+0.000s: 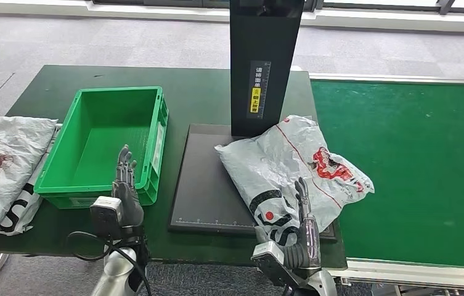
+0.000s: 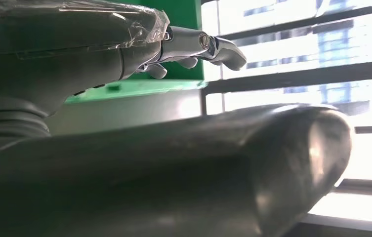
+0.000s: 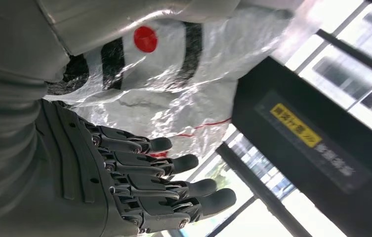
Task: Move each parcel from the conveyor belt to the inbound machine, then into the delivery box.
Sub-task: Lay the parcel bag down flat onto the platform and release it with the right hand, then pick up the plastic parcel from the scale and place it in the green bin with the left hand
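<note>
A white plastic parcel [image 1: 294, 169] with red and black print lies on the black platform [image 1: 201, 185] of the inbound machine, below its black upright column [image 1: 260, 61]; the right wrist view shows this parcel [image 3: 174, 94] close by. My right hand [image 1: 303, 237] stands at the parcel's near edge, fingers straight and apart, holding nothing; the same hand [image 3: 139, 182] fills the right wrist view. My left hand [image 1: 124, 191] is raised in front of the green delivery box [image 1: 103, 145], fingers apart and empty. The box holds nothing.
A second white parcel [image 1: 4, 169] lies at the table's left edge. The green conveyor belt [image 1: 414, 166] runs along the right, bare. The dark green table [image 1: 198, 92] carries the box and machine. Grey carpet lies beyond.
</note>
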{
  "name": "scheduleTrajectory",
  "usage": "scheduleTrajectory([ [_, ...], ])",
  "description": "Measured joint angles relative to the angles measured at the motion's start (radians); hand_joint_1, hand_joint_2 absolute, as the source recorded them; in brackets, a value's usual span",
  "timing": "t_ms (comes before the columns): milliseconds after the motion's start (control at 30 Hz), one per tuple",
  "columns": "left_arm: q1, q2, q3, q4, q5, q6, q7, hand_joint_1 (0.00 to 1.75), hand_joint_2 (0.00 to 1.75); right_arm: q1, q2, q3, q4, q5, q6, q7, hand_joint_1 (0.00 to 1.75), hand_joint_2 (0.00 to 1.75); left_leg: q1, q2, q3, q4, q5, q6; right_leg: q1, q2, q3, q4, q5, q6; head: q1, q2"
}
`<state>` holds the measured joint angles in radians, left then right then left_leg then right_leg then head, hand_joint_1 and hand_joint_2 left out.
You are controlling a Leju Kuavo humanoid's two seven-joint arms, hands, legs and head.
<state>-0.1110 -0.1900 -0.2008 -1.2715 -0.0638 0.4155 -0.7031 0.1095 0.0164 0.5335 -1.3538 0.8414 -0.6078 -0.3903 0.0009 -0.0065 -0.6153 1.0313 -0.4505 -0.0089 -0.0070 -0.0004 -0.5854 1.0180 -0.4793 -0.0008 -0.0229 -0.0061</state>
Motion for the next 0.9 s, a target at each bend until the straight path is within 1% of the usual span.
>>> scheduleTrajectory([
  [133, 0.006, 0.018, -0.032, -0.078, -0.035, 0.048, 0.0, 0.0, 1.75, 0.042, -0.04, 0.046, -0.144, -0.043, 0.053, 0.011, 0.0, 1.75, 0.0, 0.0, 0.0, 0.0, 0.0, 0.0, 0.0, 0.0, 0.0, 0.0, -0.001, 0.0, 0.0, 0.0],
  [233, 0.005, 0.026, -0.058, -0.104, -0.041, 0.054, 0.0, 0.0, 1.75, 0.071, -0.055, 0.053, -0.215, -0.024, 0.05, 0.06, 0.0, 1.75, 0.0, 0.0, 0.0, 0.0, -0.001, 0.001, 0.0, 0.0, 0.0, 0.0, 0.0, 0.0, 0.0, 0.0],
  [367, 0.004, 0.032, -0.069, -0.118, -0.059, 0.06, 0.0, 0.0, 1.75, 0.101, -0.069, 0.05, -0.273, -0.091, 0.053, 0.076, 0.0, 1.75, 0.0, 0.001, 0.0, 0.0, -0.001, 0.001, 0.0, 0.0, 0.0, 0.0, 0.0, 0.0, 0.0, 0.0],
  [467, 0.001, 0.034, -0.075, -0.12, -0.081, 0.071, 0.0, 0.0, 1.75, 0.113, -0.075, 0.047, -0.299, -0.116, 0.058, 0.061, 0.0, 1.75, 0.0, 0.001, 0.0, 0.0, 0.0, 0.0, 0.0, 0.0, -0.001, 0.0, 0.0, 0.0, 0.0, 0.0],
  [600, -0.024, 0.036, -0.089, -0.085, -0.192, 0.087, 0.001, 0.0, 1.75, 0.13, -0.077, 0.021, -0.335, -0.169, 0.086, -0.002, 0.0, 1.75, 0.0, 0.001, 0.0, 0.0, 0.0, 0.0, 0.0, 0.0, 0.0, 0.0, 0.0, 0.0, 0.0, 0.0],
  [700, -0.04, 0.036, -0.098, -0.059, -0.217, 0.087, 0.002, 0.0, 0.44, 0.14, -0.078, 0.005, -0.356, -0.18, 0.096, -0.015, 0.0, 1.75, 0.0, 0.002, 0.0, 0.0, 0.0, 0.0, 0.0, 0.002, -0.001, 0.0, 0.0, 0.0, 0.0, 0.0],
  [733, -0.046, 0.035, -0.101, -0.051, -0.233, 0.081, 0.008, 0.0, 0.44, 0.143, -0.078, 0.001, -0.361, -0.183, 0.098, -0.02, 0.0, 1.75, 0.0, 0.002, 0.0, 0.0, 0.0, 0.0, 0.0, 0.002, -0.001, 0.0, 0.0, 0.0, 0.0, 0.0],
  [767, -0.054, 0.035, -0.106, -0.04, -0.27, 0.07, 0.021, 0.0, 0.87, 0.146, -0.078, -0.005, -0.365, -0.188, 0.101, -0.029, 0.0, 1.75, 0.0, 0.002, 0.0, 0.0, 0.0, 0.0, 0.0, 0.002, -0.001, 0.0, 0.0, 0.0, 0.0, 0.0],
  [833, -0.085, 0.031, -0.125, 0.002, -0.411, 0.033, 0.066, 0.0, 1.75, 0.151, -0.079, -0.015, -0.374, -0.206, 0.105, -0.061, 0.0, 1.75, 0.0, 0.0, 0.0, 0.0, 0.0, 0.001, 0.0, 0.0, -0.001, 0.0, 0.0, 0.0, 0.0, 0.0],
  [900, -0.142, 0.016, -0.158, 0.086, -0.586, 0.009, 0.125, 0.0, 1.75, 0.155, -0.078, -0.028, -0.384, -0.226, 0.11, -0.1, 0.0, 1.75, -0.001, -0.001, 0.0, 0.0, 0.0, 0.001, -0.001, -0.002, -0.001, 0.0, 0.0, 0.0, 0.0, 0.0],
])
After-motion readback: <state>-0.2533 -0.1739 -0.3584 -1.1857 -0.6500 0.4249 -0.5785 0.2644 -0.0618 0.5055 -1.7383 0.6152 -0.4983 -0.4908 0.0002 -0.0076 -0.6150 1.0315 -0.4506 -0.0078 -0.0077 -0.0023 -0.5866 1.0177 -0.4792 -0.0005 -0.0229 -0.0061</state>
